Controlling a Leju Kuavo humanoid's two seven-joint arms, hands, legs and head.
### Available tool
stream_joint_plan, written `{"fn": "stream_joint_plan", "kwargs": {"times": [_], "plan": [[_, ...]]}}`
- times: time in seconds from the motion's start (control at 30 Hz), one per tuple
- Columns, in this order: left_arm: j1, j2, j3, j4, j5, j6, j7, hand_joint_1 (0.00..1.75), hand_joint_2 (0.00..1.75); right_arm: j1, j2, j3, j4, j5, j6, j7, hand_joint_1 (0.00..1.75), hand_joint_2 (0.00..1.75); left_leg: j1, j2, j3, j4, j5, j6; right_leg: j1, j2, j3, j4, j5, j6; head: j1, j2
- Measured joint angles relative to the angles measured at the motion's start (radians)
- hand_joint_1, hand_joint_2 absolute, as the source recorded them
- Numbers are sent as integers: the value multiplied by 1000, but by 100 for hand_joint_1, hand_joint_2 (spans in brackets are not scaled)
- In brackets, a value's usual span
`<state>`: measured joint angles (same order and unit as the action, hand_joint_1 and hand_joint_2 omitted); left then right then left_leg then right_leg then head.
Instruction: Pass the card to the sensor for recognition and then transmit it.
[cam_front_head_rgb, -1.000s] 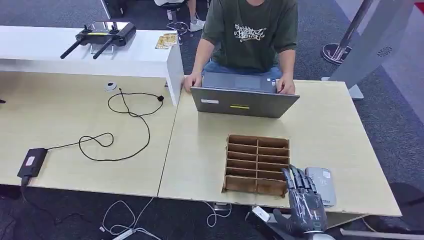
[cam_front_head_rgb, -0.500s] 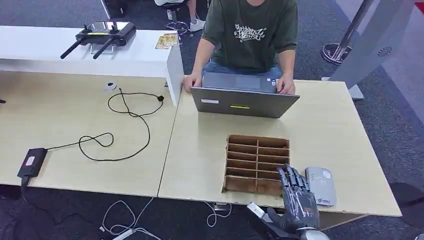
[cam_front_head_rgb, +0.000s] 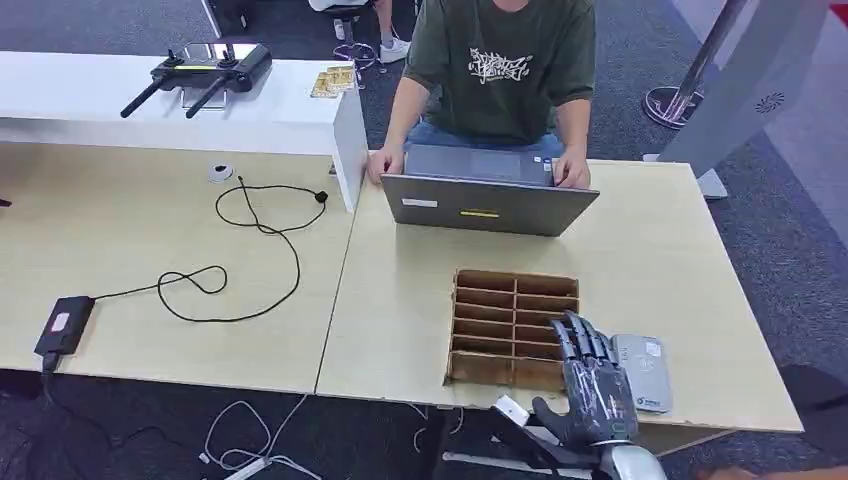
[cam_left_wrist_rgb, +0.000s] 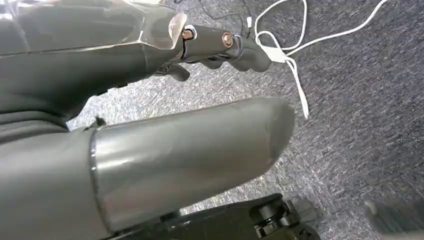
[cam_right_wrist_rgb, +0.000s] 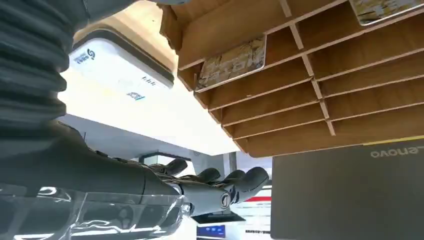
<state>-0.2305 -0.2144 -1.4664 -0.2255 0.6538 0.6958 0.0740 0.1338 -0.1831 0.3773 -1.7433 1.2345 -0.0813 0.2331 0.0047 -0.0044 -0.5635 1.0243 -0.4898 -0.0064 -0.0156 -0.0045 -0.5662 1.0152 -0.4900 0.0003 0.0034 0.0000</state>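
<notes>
Reach step: right hand (cam_front_head_rgb: 596, 385) hovers over the wooden slot tray's (cam_front_head_rgb: 500, 296) near right corner, fingers spread, holding nothing. Card (cam_right_wrist_rgb: 231, 62) sits in a tray slot, reader (cam_front_head_rgb: 641, 371) just beside. Next: pinch card's edge.

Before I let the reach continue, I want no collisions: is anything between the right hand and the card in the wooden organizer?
Nothing visible. The right hand hovers open at the wooden organizer, whose slot holding the card is open towards it.
</notes>
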Motion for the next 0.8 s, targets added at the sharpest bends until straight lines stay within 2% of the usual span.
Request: {"fn": "stream_joint_plan", "kwargs": {"times": [0.57,0.8], "plan": [[10,15,49,-45,-65,0,12,0,0,-40,0,-30,87,-24,-5,-27,0,175,0,0,0,0,0,0,0,0,0,0,0,0,0,0],[28,27,117,-73,-142,-6,24,0,0,-48,0,-46,130,-4,30,-6,0,175,0,0,0,0,0,0,0,0,0,0,0,0,0,0]]}}
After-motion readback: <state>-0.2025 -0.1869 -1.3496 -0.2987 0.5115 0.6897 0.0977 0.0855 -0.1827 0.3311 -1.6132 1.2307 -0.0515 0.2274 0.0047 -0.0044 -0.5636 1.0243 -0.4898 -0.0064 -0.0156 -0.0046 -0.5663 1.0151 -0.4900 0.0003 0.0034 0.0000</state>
